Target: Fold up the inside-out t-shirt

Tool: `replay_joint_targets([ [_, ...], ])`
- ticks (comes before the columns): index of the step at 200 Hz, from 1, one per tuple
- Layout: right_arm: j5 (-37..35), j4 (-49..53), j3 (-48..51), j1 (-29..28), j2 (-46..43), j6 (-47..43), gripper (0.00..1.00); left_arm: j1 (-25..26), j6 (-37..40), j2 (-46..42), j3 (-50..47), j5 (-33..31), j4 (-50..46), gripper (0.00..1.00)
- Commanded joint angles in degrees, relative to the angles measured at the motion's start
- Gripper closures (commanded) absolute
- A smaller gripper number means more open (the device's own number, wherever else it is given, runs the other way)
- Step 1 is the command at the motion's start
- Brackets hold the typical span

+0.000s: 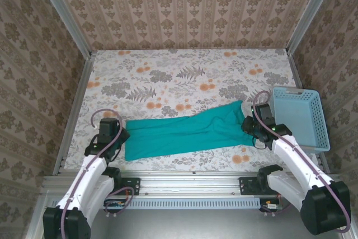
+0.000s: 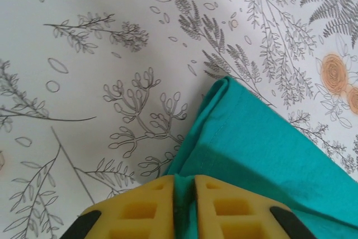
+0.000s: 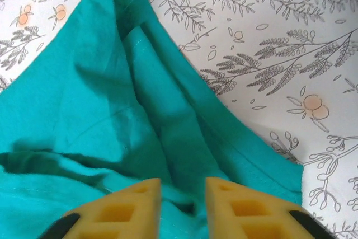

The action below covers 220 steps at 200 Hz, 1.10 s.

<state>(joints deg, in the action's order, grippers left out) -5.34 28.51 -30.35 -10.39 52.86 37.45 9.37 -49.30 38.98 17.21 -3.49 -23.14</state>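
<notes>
Walls [image 1: 184, 9] papered in a brown-and-cream damask pattern close in three sides of a desk [image 1: 168, 65] covered with a white cloth printed in grey leaves and orange flowers; a metal rail [image 1: 190, 177] runs along the near edge, where the two arms are bolted. The t-shirt [image 1: 184, 132], plain teal, lies on the near half of the desk as a long, narrow band, running from low on the left up toward the right, where its end rises to a point; it lies flat on the cloth with a few long creases. A light-blue slotted basket [image 1: 299, 118] sits at the right edge of the desk, near the shirt's right end.

The left arm [image 1: 92, 169] reaches to the left end of the band; in its wrist view the yellow fingers [image 2: 140, 208] stand almost together, and the left jaws are opening over a thin fold of the t-shirt [image 2: 263, 149], whose corner juts forward onto the desk [image 2: 84, 82]. The right arm [image 1: 296, 158] reaches to the right end, between shirt and basket; in its wrist view the yellow fingers [image 3: 128, 208] stand a little apart over bunched, folded cloth of the t-shirt [image 3: 84, 99], whose hem runs along the bare desk [image 3: 268, 37] on the right; whether the right jaws grasp that cloth or merely stand over it cannot be told.
</notes>
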Motion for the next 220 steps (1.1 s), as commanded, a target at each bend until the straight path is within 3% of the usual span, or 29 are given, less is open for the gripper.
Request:
replay_joint_targets([
  [1, -0.8, 1.8, -1.0, -0.1, -1.0, 0.6, 0.59, 0.2, -1.5, -2.7, 0.5, -2.0, -4.4, 0.69],
  [11, -1.5, 3.6, -2.4, -0.1, -1.7, 0.0, 0.56, 0.1, -0.8, -4.5, 2.2, -2.5, -6.3, 0.57],
  [27, -1.3, 4.8, -5.0, -0.1, -2.5, -1.7, 0.53, 0.2, 1.6, -6.8, 5.0, -1.7, -6.7, 0.50],
  [59, 2.1, 2.8, -10.0, -4.0, 1.9, -3.7, 0.49, 2.6, 5.0, -2.4, 10.1, 2.3, -3.7, 0.48],
  [103, -0.8, -2.1, -18.6, -15.7, 20.2, -4.0, 0.47, 10.4, 8.1, 18.0, 16.1, 3.5, 2.4, 0.45],
  [128, -0.9, -2.4, -23.7, -18.8, 30.9, -4.9, 0.48, 10.5, 7.8, 26.4, 16.5, 3.8, 4.9, 0.46],
  [160, -1.3, -3.0, -25.6, -20.3, 39.0, -5.9, 0.50, 9.4, 6.4, 29.0, 13.3, 3.7, 8.3, 0.45],
  [186, -1.9, -2.3, -22.8, -20.7, 39.8, -5.8, 0.56, 7.9, 5.2, 27.4, 10.2, 3.7, 9.0, 0.44],
  [220, -4.2, 0.5, -16.3, -23.3, 33.0, -4.5, 0.67, 6.4, 4.3, 23.9, 6.9, 3.4, 8.9, 0.42],
])
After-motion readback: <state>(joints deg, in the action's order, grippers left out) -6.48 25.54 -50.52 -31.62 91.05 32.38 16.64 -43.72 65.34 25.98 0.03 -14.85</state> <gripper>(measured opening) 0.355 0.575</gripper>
